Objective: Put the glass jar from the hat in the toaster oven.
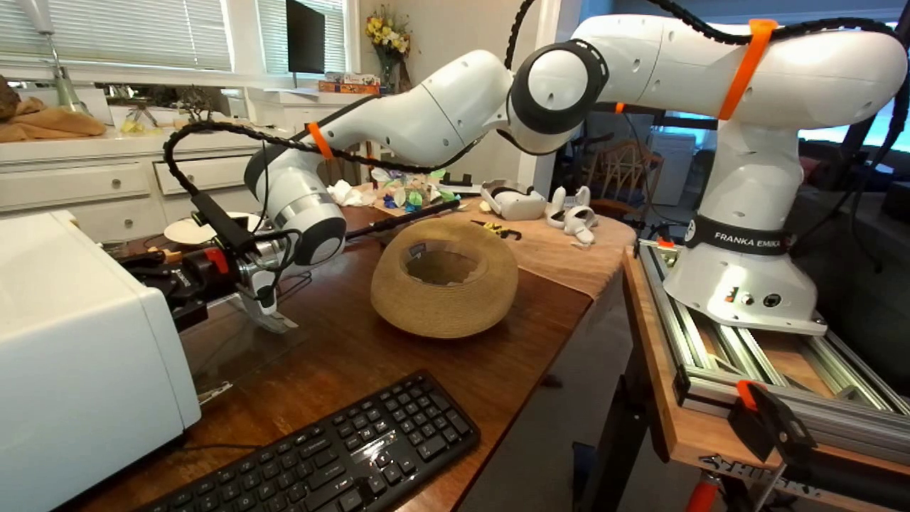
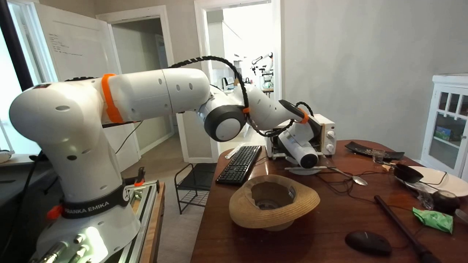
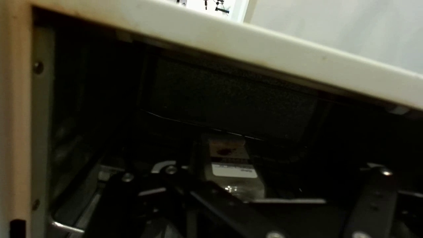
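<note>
The white toaster oven [image 1: 78, 355] also shows in an exterior view [image 2: 328, 137]; its front opening frame [image 3: 211, 29] fills the top of the wrist view. Its clear glass door [image 1: 263, 316] is folded down. A clear glass jar [image 3: 236, 172] with a partly white label lies inside on the oven floor, left of the middle between my fingers. My gripper [image 3: 277, 175] reaches into the oven with its fingers spread wide; its fingertips are dark and hard to see. In an exterior view the oven partly hides my gripper [image 1: 181, 288]. The straw hat [image 1: 448, 306] rests hollow side up, also here [image 2: 274, 217].
A black keyboard [image 1: 320, 455] lies beside the oven. A spoon [image 2: 360, 180], cables, a mouse [image 2: 368, 241] and a long black rod [image 2: 402, 226] lie on the table. A white plate [image 2: 453, 182] with a small black pan [image 2: 407, 173] stands farther along.
</note>
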`<move>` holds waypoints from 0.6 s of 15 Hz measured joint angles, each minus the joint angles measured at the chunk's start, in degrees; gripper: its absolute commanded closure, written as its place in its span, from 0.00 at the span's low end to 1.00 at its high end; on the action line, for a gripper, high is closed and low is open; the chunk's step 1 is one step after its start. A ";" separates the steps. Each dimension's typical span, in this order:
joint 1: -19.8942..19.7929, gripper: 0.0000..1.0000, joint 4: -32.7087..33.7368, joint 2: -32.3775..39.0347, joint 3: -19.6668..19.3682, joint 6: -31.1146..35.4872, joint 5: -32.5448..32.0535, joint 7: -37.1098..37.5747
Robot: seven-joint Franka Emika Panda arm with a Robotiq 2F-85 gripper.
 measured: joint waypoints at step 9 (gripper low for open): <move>-0.60 0.00 1.51 -0.08 -2.09 4.84 -0.03 0.00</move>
